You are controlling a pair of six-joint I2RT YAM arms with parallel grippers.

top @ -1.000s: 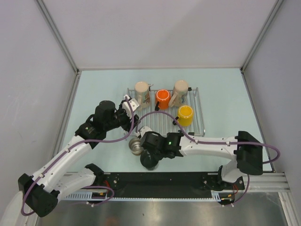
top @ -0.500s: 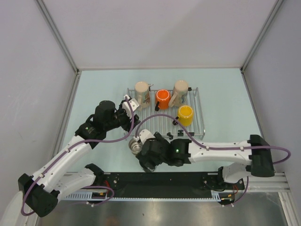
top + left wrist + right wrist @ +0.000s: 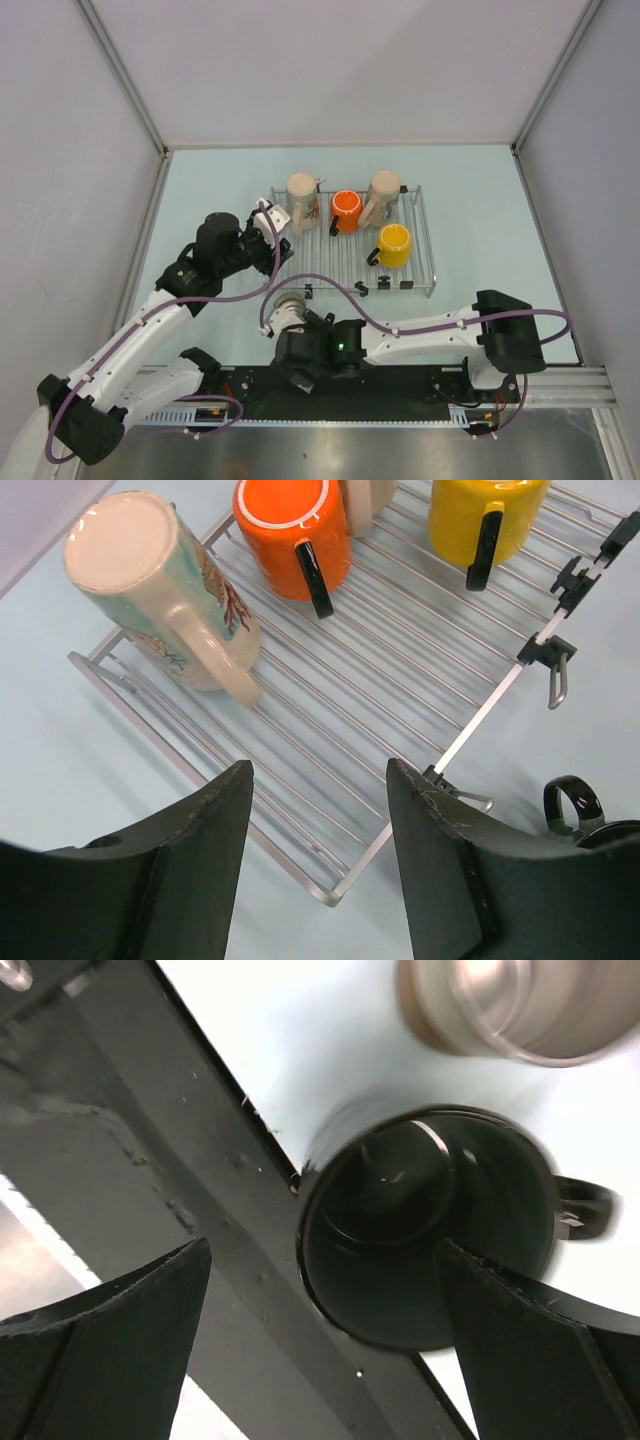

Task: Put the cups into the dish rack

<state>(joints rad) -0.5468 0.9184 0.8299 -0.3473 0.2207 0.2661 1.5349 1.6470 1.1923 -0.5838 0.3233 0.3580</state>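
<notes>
Right tool (image 3: 320, 1250) spread over glossy dark mug (image 3: 430, 1230), seemingly steel cup (image 3: 510, 1010) beside, left tool (image 3: 318, 770) spread

Pale table (image 3: 470, 200), wire dish rack (image 3: 340, 262) toward the far middle. In rack, four mugs: cream mug (image 3: 301, 200) at far left corner, orange mug (image 3: 346, 208) just beside it, second cream mug (image 3: 381, 195) far right, yellow mug (image 3: 393, 243) nearer, right side. Steel mug (image 3: 289, 309) on table, just off rack's near left corner. Left pincer (image 3: 280, 232) at rack's left edge, near cream mug. Right pincer (image 3: 298, 362) at table's near edge, close to steel mug; fingers hidden under wrist.
</notes>
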